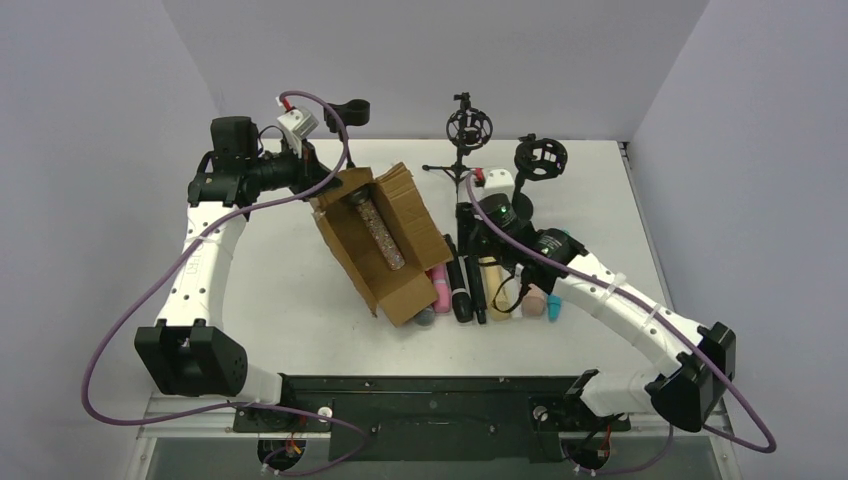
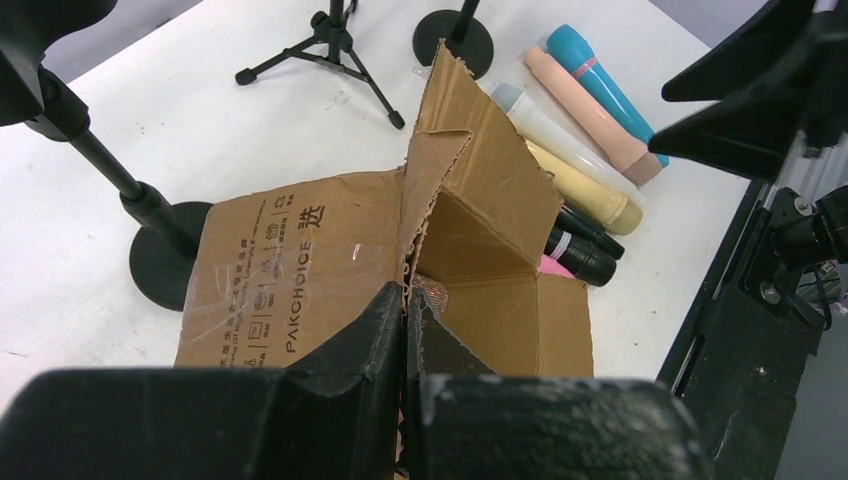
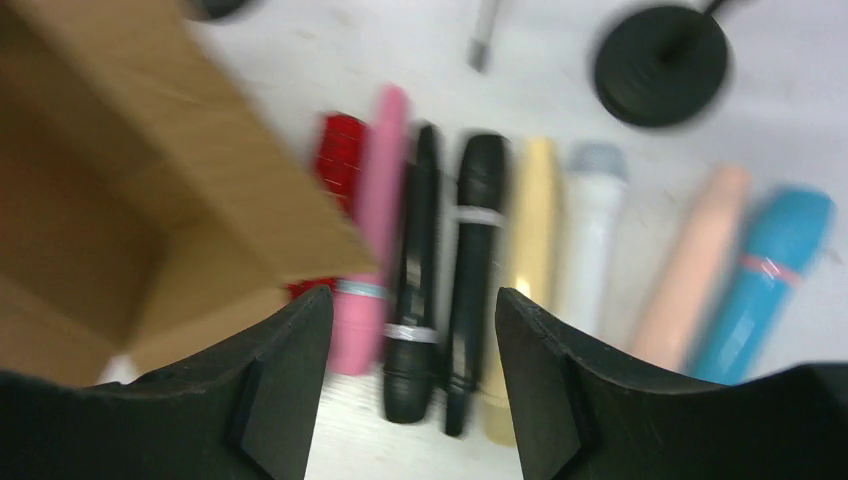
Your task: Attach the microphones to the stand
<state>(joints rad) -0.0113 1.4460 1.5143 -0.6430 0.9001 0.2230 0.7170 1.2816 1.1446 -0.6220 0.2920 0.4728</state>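
Right tool [image 3: 410, 300] nearest: fingers spread wide, nothing held, hovers above black microphones [image 3: 480, 230], probably to choose one. Eight microphones [image 1: 490, 285] lie in row on desk [image 1: 280, 280], just right of box [image 1: 420, 225]: red, pink, two black, cream-yellow, white, peach, teal. Ninth, glittery microphone [image 1: 378, 228], inside box. Left tool [image 2: 405, 305] closed, seems pinching box rim so box stands tilted. Three stands [image 1: 467, 130] on far side, no microphone on any.

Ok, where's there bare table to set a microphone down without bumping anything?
Widest bare patch: the table between the left arm, the cardboard box and the near edge. A smaller one lies right of the rightmost stand, by the back right corner. Crowded: the microphones packed between box and right arm.
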